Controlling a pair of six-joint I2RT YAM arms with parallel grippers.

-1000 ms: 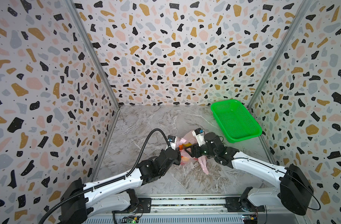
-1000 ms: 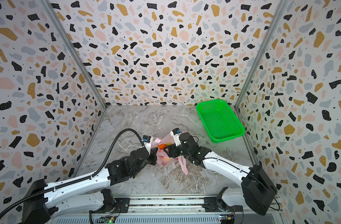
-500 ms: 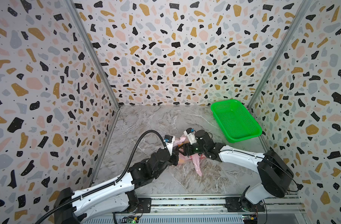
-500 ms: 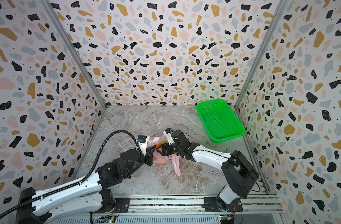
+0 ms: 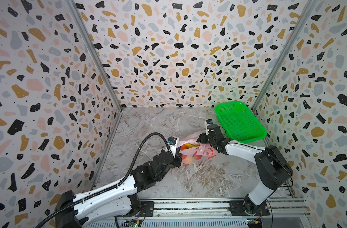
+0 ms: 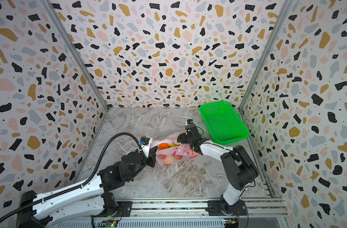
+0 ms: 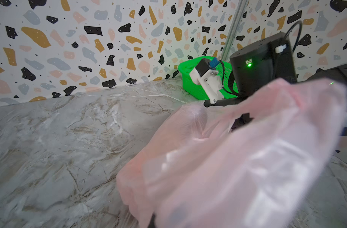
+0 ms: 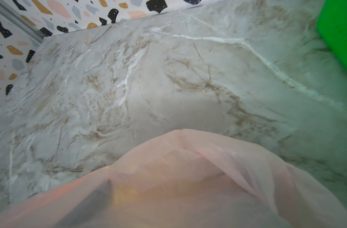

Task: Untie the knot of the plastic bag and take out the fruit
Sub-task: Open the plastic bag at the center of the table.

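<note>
The pink plastic bag (image 5: 200,151) (image 6: 175,153) lies on the marble floor with its mouth spread between my two grippers. No knot shows. Fruit sits inside: an orange one (image 5: 185,146) (image 6: 163,146), a yellow banana (image 6: 172,145) and a peach (image 5: 187,160) behind the plastic. My left gripper (image 5: 177,156) (image 6: 154,156) is shut on the bag's left edge; bag film (image 7: 228,167) covers its jaws in the left wrist view. My right gripper (image 5: 200,138) (image 6: 180,138) is at the bag's far rim. Through the bag (image 8: 178,177), one dark finger (image 8: 93,201) stands far to one side, so the jaws are open.
An empty green perforated basket (image 5: 239,122) (image 6: 224,122) (image 7: 190,79) (image 8: 338,35) stands at the back right, just behind the right wrist. Speckled walls close the floor on three sides. The rail holding both arm bases runs along the front edge.
The right gripper has opened wider and shifted back towards the basket. The bag's mouth has spread, and the pink strip that trailed forward is gone. The left gripper keeps its hold.
</note>
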